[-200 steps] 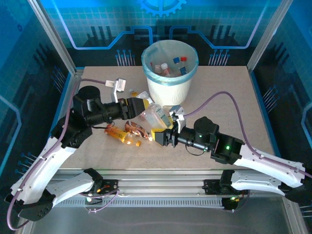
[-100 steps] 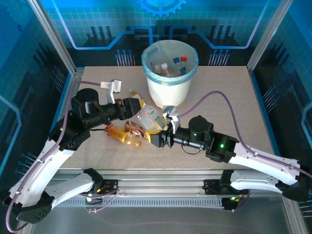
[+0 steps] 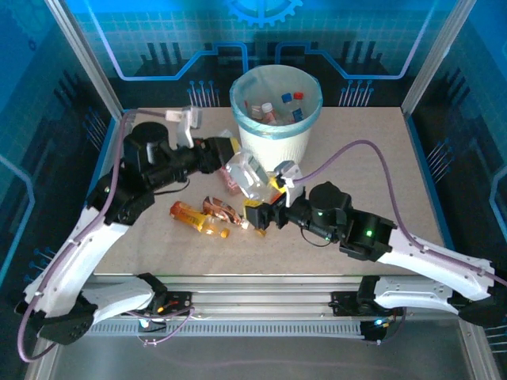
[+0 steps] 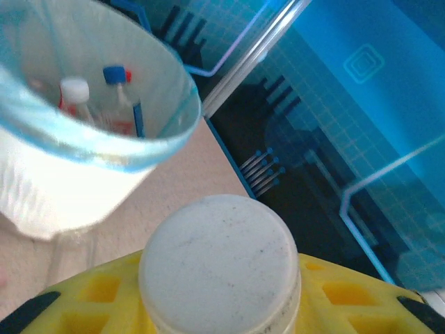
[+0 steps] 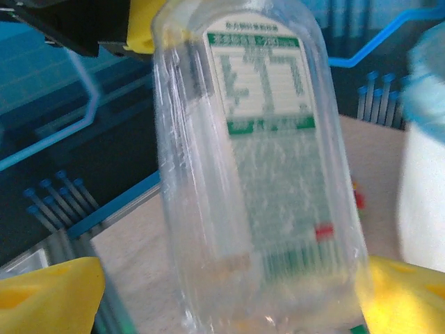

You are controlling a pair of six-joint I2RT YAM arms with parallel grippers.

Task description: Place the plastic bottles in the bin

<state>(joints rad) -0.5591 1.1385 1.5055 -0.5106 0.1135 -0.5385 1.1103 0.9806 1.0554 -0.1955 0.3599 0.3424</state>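
My left gripper [image 3: 229,157] is shut on the white cap [image 4: 219,261] of a clear plastic bottle [image 3: 246,177], which it holds off the table just in front of the bin [image 3: 276,141]. The bin is white with a light blue bag and has several bottles [image 3: 272,110] inside. My right gripper [image 3: 258,214] is open just below that bottle. The bottle's green-and-white label [image 5: 271,160] stands between its spread yellow fingers [image 5: 49,292], and a gap shows on the left side. An orange bottle [image 3: 192,215] and a pinkish one [image 3: 222,209] lie on the table.
The bin's rim [image 4: 104,149] is close ahead and to the right of the held cap. A purple cable [image 3: 360,148] loops over the table's right half. Metal posts and blue walls ring the table.
My left gripper closed on the clear bottle and lifted it up toward the bin. My right gripper opened and let go of it, staying just below.
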